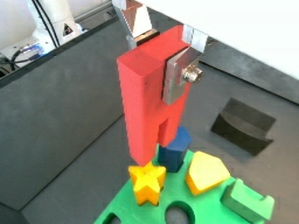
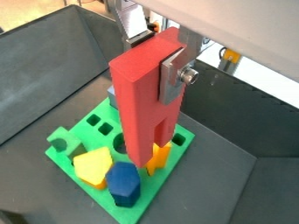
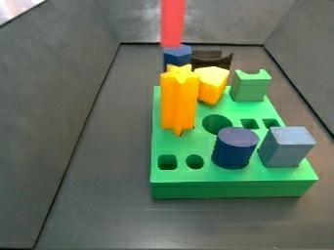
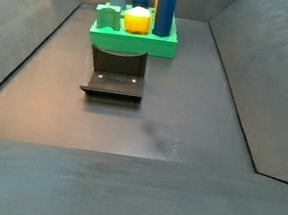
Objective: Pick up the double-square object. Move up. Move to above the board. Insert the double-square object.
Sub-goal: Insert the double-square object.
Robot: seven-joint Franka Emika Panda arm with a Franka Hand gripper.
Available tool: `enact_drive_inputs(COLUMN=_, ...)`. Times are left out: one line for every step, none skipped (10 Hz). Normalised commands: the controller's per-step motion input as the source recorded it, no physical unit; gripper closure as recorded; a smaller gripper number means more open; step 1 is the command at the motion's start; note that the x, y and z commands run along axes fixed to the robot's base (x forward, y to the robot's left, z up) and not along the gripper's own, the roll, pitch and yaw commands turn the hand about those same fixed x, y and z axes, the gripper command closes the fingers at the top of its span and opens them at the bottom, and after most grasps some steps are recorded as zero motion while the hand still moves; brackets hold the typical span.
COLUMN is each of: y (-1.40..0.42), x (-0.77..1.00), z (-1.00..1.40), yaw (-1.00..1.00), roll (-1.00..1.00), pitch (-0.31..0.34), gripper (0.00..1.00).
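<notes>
Pincer point(image 1: 163, 54) seen in both wrist views point(image 2: 158, 54), pointed down, silver fingers point(image 1: 183, 70) clamped on upper part of the double-square object point(image 1: 149, 96). Not visible in side views.

From my remote seat, the claw point(image 1: 163, 54), high in both wrist views, has brushed silver metal plates gripping the matte red double-square object point(image 1: 149, 96) (plain, plastic-looking). The board point(image 3: 232, 168) looks smooth green plastic; the floor point(image 4: 158, 122) dull dark grey.
</notes>
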Motion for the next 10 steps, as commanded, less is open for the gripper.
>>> enact_drive_inputs(y=-0.06, x=1.00, z=0.00, yaw=-0.08, roll=-0.01, pitch=0.000, gripper=1.00)
enact_drive_inputs(y=0.00, x=1.00, z=-0.09, yaw=-0.17, roll=0.00, pitch=0.000, gripper=1.00)
enact_drive_inputs(y=0.00, x=0.91, z=-0.13, yaw=-0.24, roll=0.00, pitch=0.009, gripper=1.00)
enact_drive_inputs(y=0.00, x=0.81, z=-0.15, yaw=-0.33, roll=0.02, pitch=0.011, gripper=1.00)
enact_drive_inputs(y=0.00, x=0.81, z=-0.11, yaw=-0.36, roll=0.02, pitch=0.000, gripper=1.00)
enact_drive_inputs(y=0.00, x=0.82, z=-0.07, yaw=-0.33, roll=0.02, pitch=0.000, gripper=1.00)
enact_drive_inputs(y=0.00, x=0.80, z=-0.04, yaw=-0.34, roll=0.03, pitch=0.013, gripper=1.00)
enact_drive_inputs(y=0.00, x=0.77, z=-0.03, yaw=-0.35, roll=0.03, pitch=0.027, gripper=1.00)
enact_drive_inputs(y=0.00, x=0.77, z=0.00, yaw=-0.33, roll=0.03, pitch=0.041, gripper=1.00)
enact_drive_inputs(y=0.00, x=0.75, z=0.00, yaw=-0.34, roll=0.02, pitch=0.047, gripper=1.00)
